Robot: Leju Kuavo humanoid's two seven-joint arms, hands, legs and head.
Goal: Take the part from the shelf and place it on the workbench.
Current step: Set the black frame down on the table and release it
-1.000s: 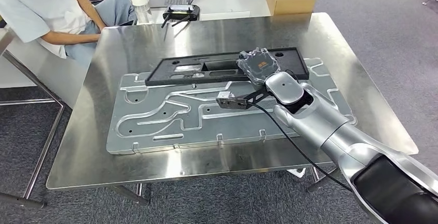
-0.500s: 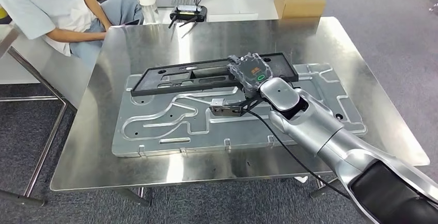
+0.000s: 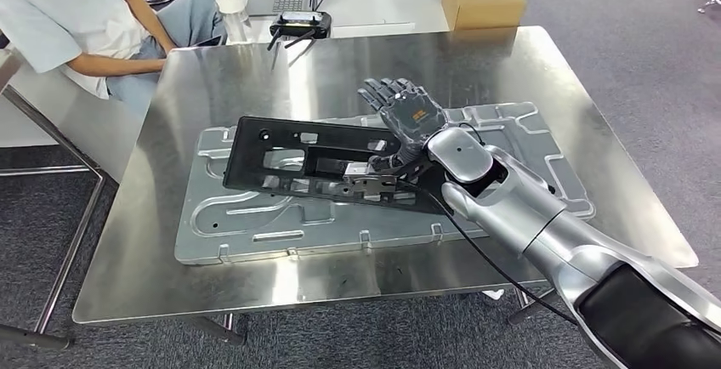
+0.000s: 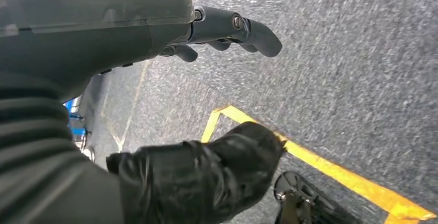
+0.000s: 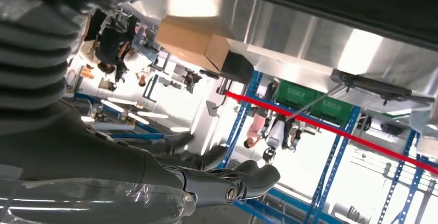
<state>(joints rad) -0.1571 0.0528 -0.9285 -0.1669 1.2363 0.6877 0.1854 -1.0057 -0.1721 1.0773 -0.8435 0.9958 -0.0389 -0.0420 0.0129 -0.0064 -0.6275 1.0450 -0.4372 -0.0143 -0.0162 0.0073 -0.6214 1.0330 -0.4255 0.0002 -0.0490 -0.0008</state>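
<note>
Right hand (image 3: 406, 118), fingers spread and empty, sits over the black part's (image 3: 298, 161) right half; part's long axis runs leftward across the grey plate (image 3: 510, 131).

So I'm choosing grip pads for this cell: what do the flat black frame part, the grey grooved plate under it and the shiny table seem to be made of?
Flat black frame part: looks like matt moulded plastic, dull with no glare, though painted metal is possible. Grey grooved plate: likely machined aluminium, satin grey with cut channels. Shiny table: probably brushed stainless steel, with streaky reflections.
</note>
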